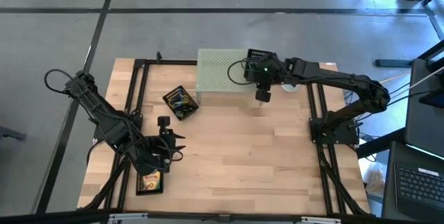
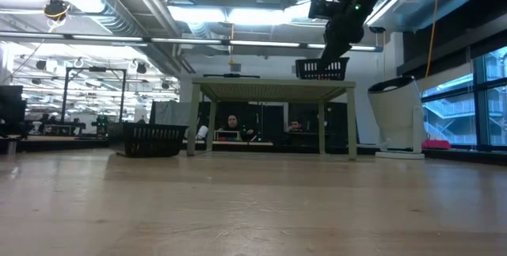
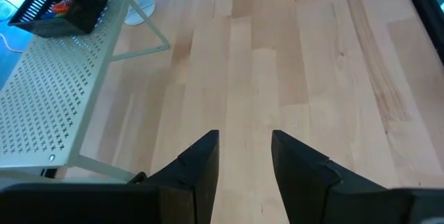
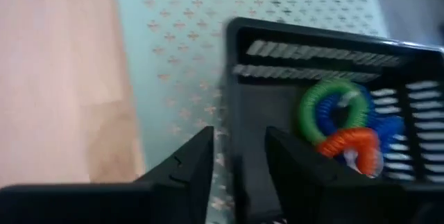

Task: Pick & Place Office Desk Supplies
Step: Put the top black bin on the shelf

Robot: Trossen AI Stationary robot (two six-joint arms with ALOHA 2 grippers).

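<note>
The right gripper (image 4: pixel 239 165) is hovering at the table's one o'clock, fingers parted astride the wall of a black mesh tray (image 4: pixel 258 106) on the pale green riser (image 1: pixel 220 71), gripping nothing. Coloured loops (image 4: pixel 340 123) are lying inside it. The left gripper (image 3: pixel 243 165) is waiting open and empty at eight o'clock

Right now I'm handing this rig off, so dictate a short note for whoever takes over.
Right pincer: open, straddling the wall of the mesh tray on the green riser; coil bands inside.
Left pincer: open, empty, over bare table at the near left.
Second tray with supplies sits beside the riser's left end; crayon box at the near-left edge.
Done: one tray raised. Left: the floor tray, the crayon box.
</note>
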